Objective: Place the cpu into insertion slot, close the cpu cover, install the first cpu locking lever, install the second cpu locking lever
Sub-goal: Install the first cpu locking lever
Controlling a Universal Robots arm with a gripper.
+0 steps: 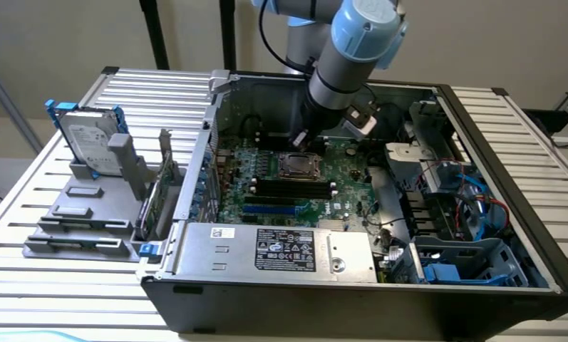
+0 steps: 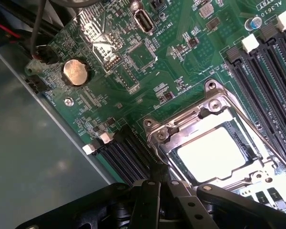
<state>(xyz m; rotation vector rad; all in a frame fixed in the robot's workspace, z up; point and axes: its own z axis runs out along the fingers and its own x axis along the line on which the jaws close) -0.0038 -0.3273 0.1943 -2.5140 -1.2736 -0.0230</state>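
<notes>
The cpu point(image 2: 213, 153) shows its pale face, lying flat in the insertion slot point(image 1: 296, 165) on the green board. The cpu cover point(image 2: 190, 125), a silvery frame, lies down over it with the chip showing through its window. A thin wire lever point(image 2: 257, 129) runs along one side of the cover. My gripper point(image 2: 163, 183) is shut with nothing between its fingers, its tips hovering just beside one corner of the socket. In the exterior view the gripper point(image 1: 300, 139) hangs just behind the socket, inside the open computer case.
Long black memory slots point(image 2: 267, 81) flank the socket, with more black slots point(image 2: 126, 152) by the gripper. A coin battery point(image 2: 75, 72) sits on the board. The power supply point(image 1: 274, 249), drive cage and blue cables point(image 1: 465, 206) crowd the case. A hard drive point(image 1: 89, 139) stands outside.
</notes>
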